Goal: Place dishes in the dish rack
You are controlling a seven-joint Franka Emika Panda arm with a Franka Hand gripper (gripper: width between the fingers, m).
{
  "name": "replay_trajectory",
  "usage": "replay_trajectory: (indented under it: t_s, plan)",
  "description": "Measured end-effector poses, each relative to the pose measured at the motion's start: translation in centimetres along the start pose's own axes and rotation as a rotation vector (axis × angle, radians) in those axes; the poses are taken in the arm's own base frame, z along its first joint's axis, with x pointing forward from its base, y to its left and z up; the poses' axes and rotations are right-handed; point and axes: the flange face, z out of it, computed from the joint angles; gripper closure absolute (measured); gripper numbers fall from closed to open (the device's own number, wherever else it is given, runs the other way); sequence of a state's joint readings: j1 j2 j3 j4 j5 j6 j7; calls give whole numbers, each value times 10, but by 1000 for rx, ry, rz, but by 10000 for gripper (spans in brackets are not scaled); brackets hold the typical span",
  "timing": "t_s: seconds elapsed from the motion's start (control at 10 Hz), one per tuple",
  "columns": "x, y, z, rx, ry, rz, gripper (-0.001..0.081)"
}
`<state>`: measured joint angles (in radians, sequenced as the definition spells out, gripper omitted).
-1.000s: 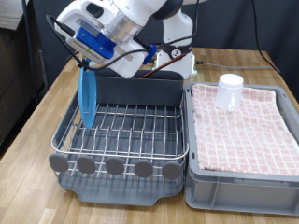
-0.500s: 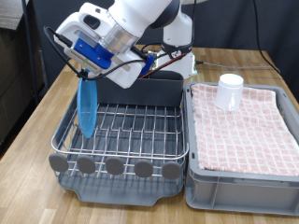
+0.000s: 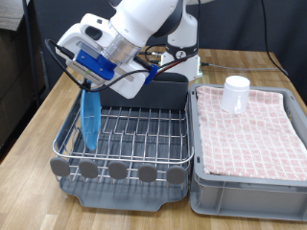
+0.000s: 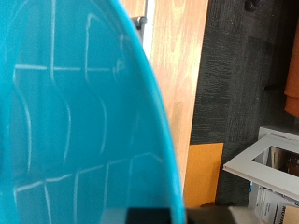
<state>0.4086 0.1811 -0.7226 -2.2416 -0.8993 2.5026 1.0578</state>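
Your light-blue plate (image 3: 89,117) stands on edge, long axis near vertical, top tilted slightly toward exterior view's right, lower rim down among wires at left end of dish rack (image 3: 134,134). In wrist view plate (image 4: 75,121) fills most of frame, rack wires reflected on its face. Gripper (image 3: 93,84) sits right at plate's top rim, claw pinching plate. White cup (image 3: 236,93) stands upside down, well apart, on pink checked cloth in grey crate (image 3: 251,177) at right.

One plate (image 3: 88,117), one cup (image 3: 236,93), one dish rack (image 3: 134,134), one crate (image 3: 251,172).
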Motion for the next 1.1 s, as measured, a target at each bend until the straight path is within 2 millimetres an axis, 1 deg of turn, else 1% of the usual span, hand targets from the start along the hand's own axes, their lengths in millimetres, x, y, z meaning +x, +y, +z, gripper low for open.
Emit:
replay_trajectory:
  t_s: [0.2, 0.3, 0.4, 0.5, 0.6, 0.7, 0.8, 0.9, 1.0, 1.1]
  plan:
    - [0, -4, 3, 7, -6, 9, 782]
    - [0, -6, 4, 8, -9, 12, 655]
    - [0, -7, 4, 10, -12, 10, 655]
    - [0, -8, 3, 17, -22, 3, 487]
    - [1, -10, 1, 41, -41, -15, 487]
    - [4, -12, -1, 73, -67, -42, 321]
    - [8, -13, -4, 107, -91, -67, 179]
    - [12, -11, -8, 139, -120, -77, 179]
    - [16, -7, -11, 174, -153, -78, 53]
    - [20, 0, -16, 216, -189, -78, 53]
